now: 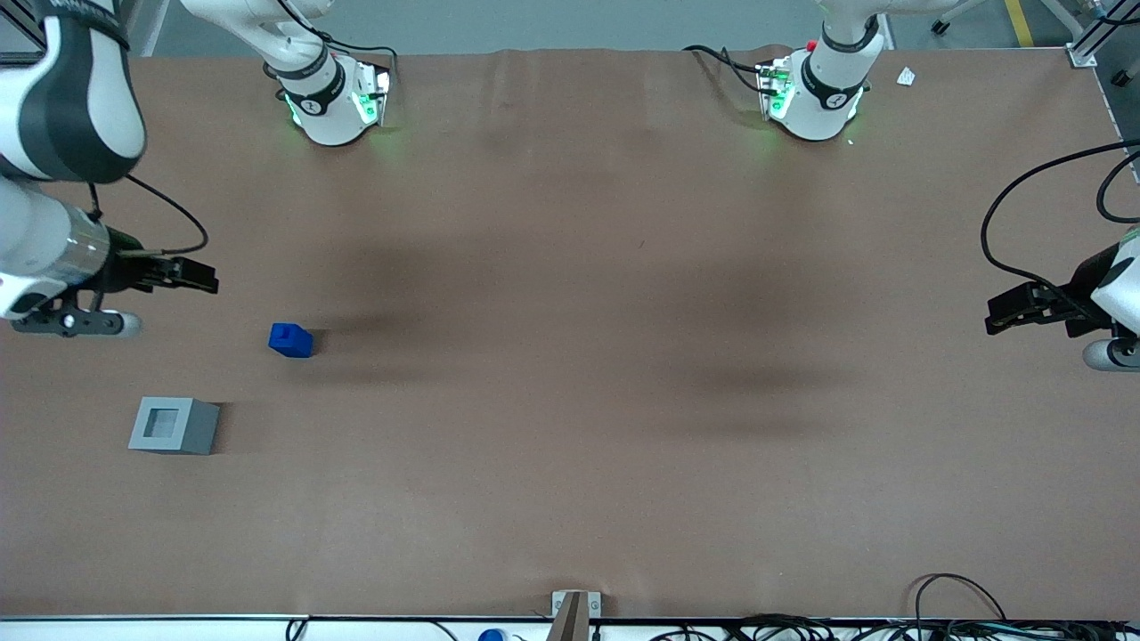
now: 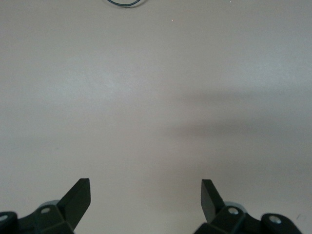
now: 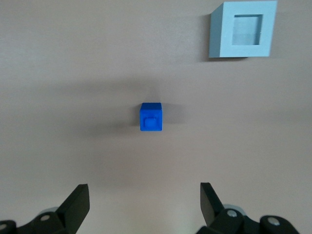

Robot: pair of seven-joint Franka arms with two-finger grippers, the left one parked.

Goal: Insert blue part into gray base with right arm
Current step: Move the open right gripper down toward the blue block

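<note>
The right arm (image 1: 53, 178) is being held above the counter (image 1: 570, 463) at its own end, and its tool (image 1: 191, 274) is being carried well clear of the surface with nothing in it. In the right wrist view the tool (image 3: 145, 201) is being presented with its fingers (image 3: 77, 202) spread wide apart. The blue part (image 1: 290, 340) is being left standing on the counter, stub uppermost, nearer to the front camera than the tool and apart from it. The blue part (image 3: 150, 116) is being framed roughly midway between the fingers, ahead of them. The gray base (image 1: 173, 425) is being left nearer the front camera again, socket up and unoccupied. The next move is judged to be an advance and descent over the part.
</note>
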